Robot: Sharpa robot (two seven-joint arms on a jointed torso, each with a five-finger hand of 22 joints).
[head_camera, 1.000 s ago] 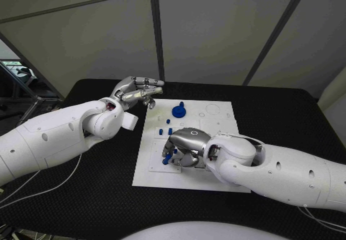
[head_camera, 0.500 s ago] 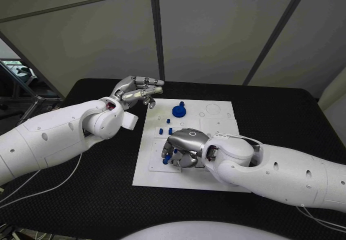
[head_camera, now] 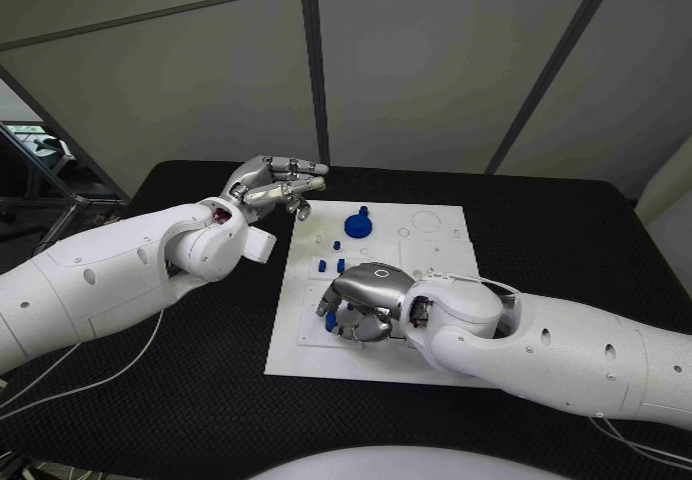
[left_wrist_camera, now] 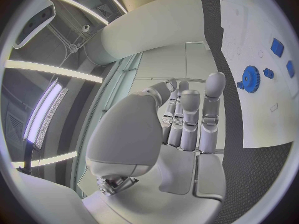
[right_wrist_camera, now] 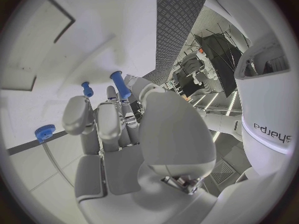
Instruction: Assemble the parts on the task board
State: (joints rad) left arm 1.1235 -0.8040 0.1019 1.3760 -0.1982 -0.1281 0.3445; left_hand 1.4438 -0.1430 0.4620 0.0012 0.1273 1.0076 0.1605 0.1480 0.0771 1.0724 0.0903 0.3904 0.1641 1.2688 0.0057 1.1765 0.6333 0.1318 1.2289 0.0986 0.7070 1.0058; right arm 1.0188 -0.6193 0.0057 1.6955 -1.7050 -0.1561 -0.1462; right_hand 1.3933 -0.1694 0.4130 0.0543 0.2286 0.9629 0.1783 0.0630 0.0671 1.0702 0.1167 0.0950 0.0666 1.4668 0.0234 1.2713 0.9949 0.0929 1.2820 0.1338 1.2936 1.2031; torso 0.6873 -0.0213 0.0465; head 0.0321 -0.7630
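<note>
The white task board (head_camera: 433,250) lies in the middle of the black table. My right hand (head_camera: 366,301) is low over its near left part, fingers curled, letting go of a blue peg (head_camera: 330,320) that stands on the board at the fingertips. A second blue peg (right_wrist_camera: 87,88) stands on the board just beyond it. A blue gear (head_camera: 358,222) sits at the board's far side, with small blue pegs (head_camera: 319,265) between it and my right hand. My left hand (head_camera: 274,185) hovers off the board's far left corner, fingers extended (left_wrist_camera: 187,117), holding nothing.
A square recessed plate (head_camera: 329,328) lies on the board's near left, under my right hand. The left wrist view shows the blue gear (left_wrist_camera: 251,78) and small blue pieces (left_wrist_camera: 277,47) on the board (left_wrist_camera: 249,30). Black table (head_camera: 188,380) surrounds the board.
My right hand has shifted slightly toward the board's near left and is letting go of the blue peg. The left hand has stayed where it was.
</note>
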